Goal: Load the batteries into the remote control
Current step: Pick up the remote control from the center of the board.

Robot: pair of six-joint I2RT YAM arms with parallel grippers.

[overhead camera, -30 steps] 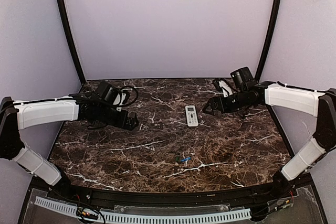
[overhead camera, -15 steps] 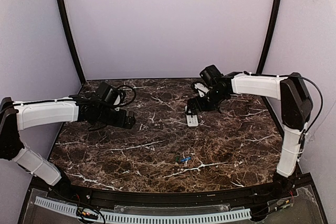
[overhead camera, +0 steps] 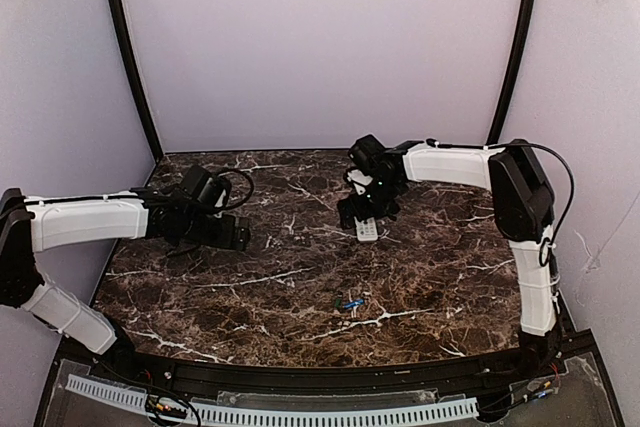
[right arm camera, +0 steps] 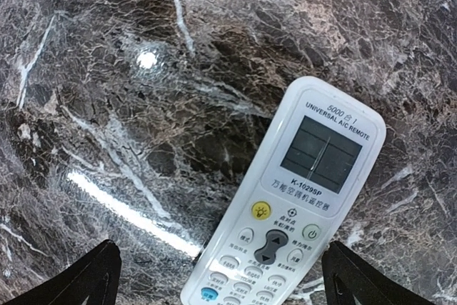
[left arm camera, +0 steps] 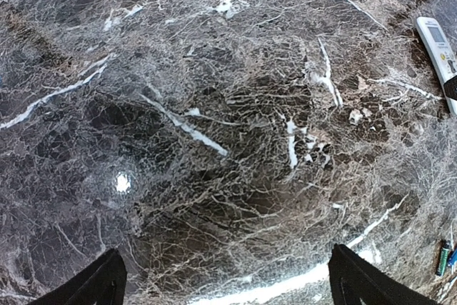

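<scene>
My dark brown, white-veined marble tabletop (overhead camera: pixel 300 277) stands within pale lilac walls (overhead camera: pixel 320 47). One slim white remote control (right arm camera: pixel 285 198) lies face up at far centre, under my right pincer (overhead camera: pixel 358 215), whose fingers are spread wide. My left pincer (left arm camera: pixel 228 287) gapes too, empty. The tiny blue and dark green batteries (overhead camera: pixel 349 303) lie clustered near the front, too small to count.

Looks down on the remote control (right arm camera: pixel 296 198), white face up on the dark veined marble table (right arm camera: pixel 107 105), slanted with its little screen toward upper right and its buttons running off the bottom edge. Frames that button end between the dark fingertips (right arm camera: pixel 89 283) of the right gripper (right arm camera: pixel 225 280), spread wide, one at each lower corner.
</scene>
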